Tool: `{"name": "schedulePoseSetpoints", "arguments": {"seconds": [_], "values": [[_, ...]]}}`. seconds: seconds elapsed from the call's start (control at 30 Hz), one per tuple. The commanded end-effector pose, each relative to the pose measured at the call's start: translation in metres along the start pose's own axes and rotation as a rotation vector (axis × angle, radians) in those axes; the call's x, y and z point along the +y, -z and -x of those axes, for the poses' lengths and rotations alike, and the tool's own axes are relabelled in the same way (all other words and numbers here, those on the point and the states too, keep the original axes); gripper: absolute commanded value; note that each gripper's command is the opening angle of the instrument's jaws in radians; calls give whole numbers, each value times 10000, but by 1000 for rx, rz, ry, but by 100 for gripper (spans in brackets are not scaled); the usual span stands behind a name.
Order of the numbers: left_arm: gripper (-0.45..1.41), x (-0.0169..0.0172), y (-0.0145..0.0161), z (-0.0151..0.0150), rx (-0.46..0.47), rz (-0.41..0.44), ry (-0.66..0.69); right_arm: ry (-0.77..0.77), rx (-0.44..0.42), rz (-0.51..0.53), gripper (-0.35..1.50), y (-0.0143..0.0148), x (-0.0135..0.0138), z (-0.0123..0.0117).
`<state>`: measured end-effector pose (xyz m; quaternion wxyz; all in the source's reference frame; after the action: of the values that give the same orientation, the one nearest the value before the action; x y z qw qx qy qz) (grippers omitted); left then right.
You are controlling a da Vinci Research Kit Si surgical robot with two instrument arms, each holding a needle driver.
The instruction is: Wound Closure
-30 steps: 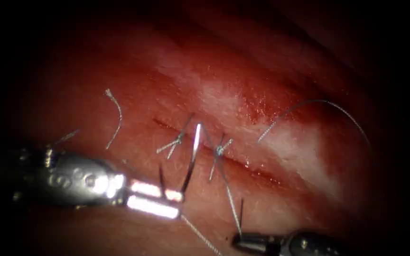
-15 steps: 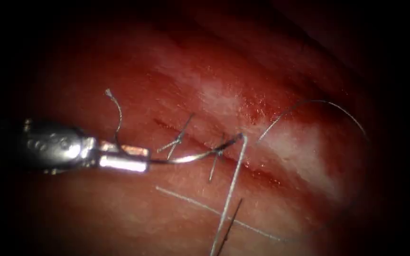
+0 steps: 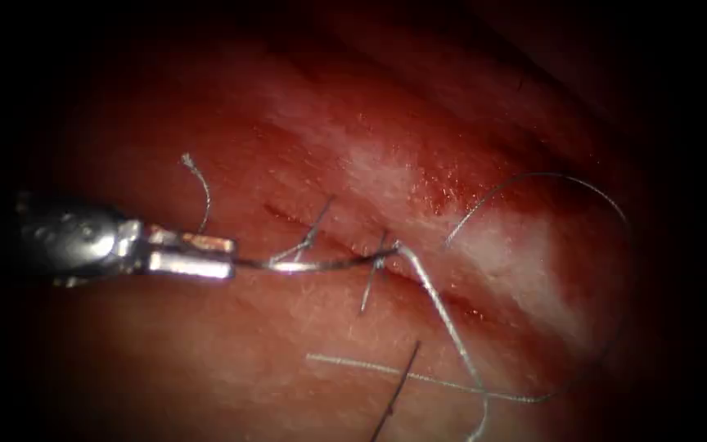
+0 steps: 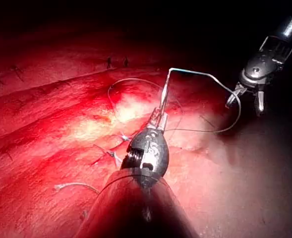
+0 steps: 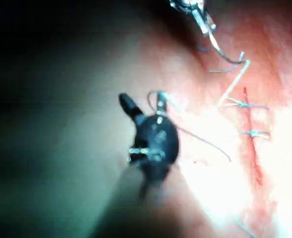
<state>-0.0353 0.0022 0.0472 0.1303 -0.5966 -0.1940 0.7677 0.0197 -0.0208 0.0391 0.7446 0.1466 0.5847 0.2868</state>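
The left gripper (image 3: pixel 227 255) lay on the left of the cut (image 3: pixel 419 282), its jaws closed on the needle (image 3: pixel 312 264) at one end of its curve. The needle ran from the jaws toward the cut, lying low over the tissue (image 3: pixel 206 360); its far end (image 3: pixel 394 245) sat at the cut line beside the second knot. I could not tell whether that end was in the tissue or just above it. In the left wrist view the left gripper (image 4: pixel 158 118) held the needle (image 4: pixel 164 96) clear of the surface, the thread (image 4: pixel 200 74) leaving its far end.

From that end, the thread (image 3: pixel 443 311) ran down to the lower right, crossed a pale strand lying flat below the cut, and went out of view. A wide loop of thread (image 3: pixel 607 205) arced over the right side of the cut. Two tied stitches (image 3: pixel 308 241) sat on the cut, their cut ends sticking out. A loose cut end (image 3: pixel 200 192) lay on the left, above the left gripper.

The right gripper (image 4: pixel 247 99) hung well off to the side with its jaws apart; thread passed close by one jaw, and I could not tell whether it touched. In the right wrist view the right gripper (image 5: pixel 143 101) stood open, holding nothing that could be made out.
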Motion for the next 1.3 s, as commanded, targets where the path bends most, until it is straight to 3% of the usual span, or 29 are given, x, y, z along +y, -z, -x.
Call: {"name": "schedulePoseSetpoints", "arguments": {"seconds": [0.03, 0.2, 0.47, 0.67, 0.87, 1.3], "values": [[-45, -1, -4, 6, 2, -9, 5, 6, -5, 21, 98, 6, 17, 14], [-45, -9, 11, 9, -10, -43, 19, 38, -6, 49, 93, 20, 53, 27], [-45, -27, 46, 6, 3, -120, 30, 127, -73, 71, 91, 10, 95, 73], [-45, -42, 79, 6, 11, -189, 34, 146, -75, 78, 91, 9, 111, 95], [-45, -46, 90, 2, 25, -224, 31, 157, -83, 82, 91, 1, 126, 108], [-45, -64, 137, -19, 133, -334, 8, 166, -84, 62, 98, 6, 132, 119]]}}
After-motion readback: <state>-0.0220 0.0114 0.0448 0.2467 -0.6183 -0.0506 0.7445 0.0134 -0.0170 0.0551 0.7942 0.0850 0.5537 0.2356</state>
